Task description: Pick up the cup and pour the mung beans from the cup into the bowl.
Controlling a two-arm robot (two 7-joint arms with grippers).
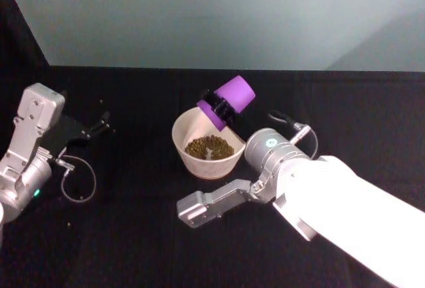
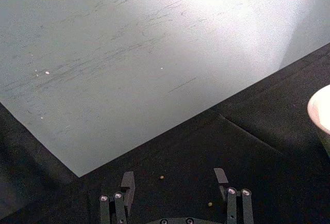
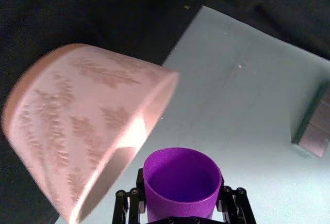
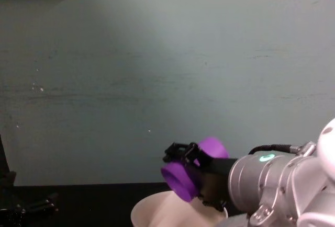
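The wide, pale pinkish-white round bowl [image 1: 209, 166] is overhung by the tilted purple plastic cup [image 1: 236, 94] held in the right gripper [image 1: 218, 109]; the black tabletop [image 1: 133, 168] on its left is left free.

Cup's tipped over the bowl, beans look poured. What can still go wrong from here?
1. The right gripper holds the cup tilted, mouth low over the far rim of the bowl. Righting it carelessly may clip that rim and shove the bowl, spilling the beans.
2. The right arm's link lies close in front of the bowl; pulling back could knock it.
The left gripper sits open, parked at left, likely no hazard.
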